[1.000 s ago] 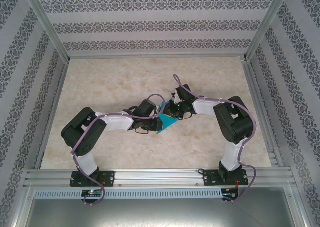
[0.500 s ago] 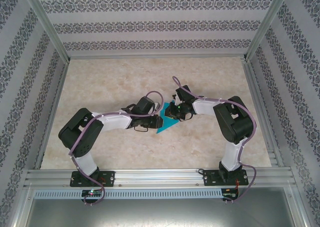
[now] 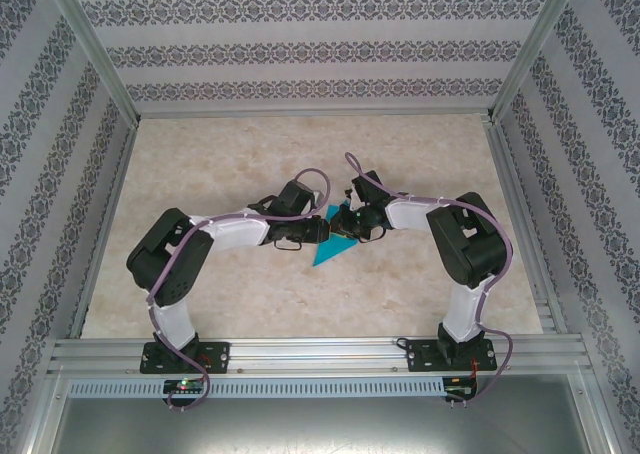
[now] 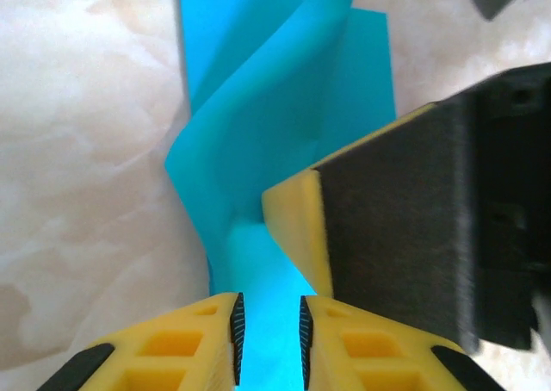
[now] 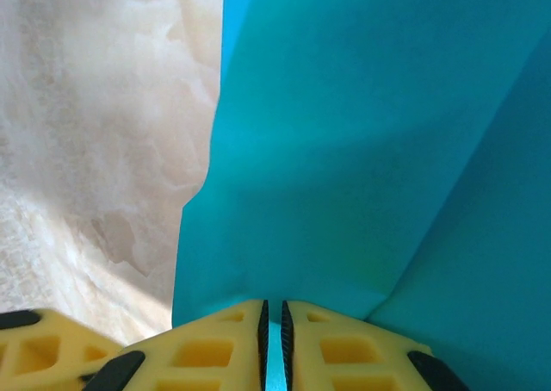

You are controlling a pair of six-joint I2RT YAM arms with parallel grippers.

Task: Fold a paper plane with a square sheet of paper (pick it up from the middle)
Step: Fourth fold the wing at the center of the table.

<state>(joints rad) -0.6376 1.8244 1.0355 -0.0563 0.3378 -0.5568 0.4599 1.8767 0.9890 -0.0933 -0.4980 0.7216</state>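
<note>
1. Mid-table, between the two wrists: square sheet of paper [image 3: 333, 247], teal, partly folded. One flap curled up off the marble table [image 3: 220, 164]; lowest corner pointing toward the near-left.
2. Up close on the sheet's edge: right gripper [image 5: 274, 335], pads pinched nearly together with only a teal sliver between. Clamped on the paper, same hold and same spot as a second back.
3. Just beside it: left gripper [image 4: 268, 331], pads a narrow gap apart, teal showing in that gap. Cannot tell whether gripping or merely straddling the sheet.
4. Changed over the last second:
   - left arm [image 3: 235, 232] swung its elbow away from the near edge
   - left gripper moved a little toward the far side and up, still beside the right one
   - opposing finger pad [image 4: 297, 227] now large in the left wrist view, at the raised fold, contact not certain
   - sheet itself barely shifted on the table
5. Reading of that: probably a regrasp, with the left taking a fresh purchase near the right-hand pinch, ready to draw a flap over or run a crease.
6. Progress, by judgement: early to middle. No slim dart shape yet, no clean centre crease visible.
7. Risk: thin paper held close at two points, likely to crumple or tear if pulled apart unevenly.
</note>
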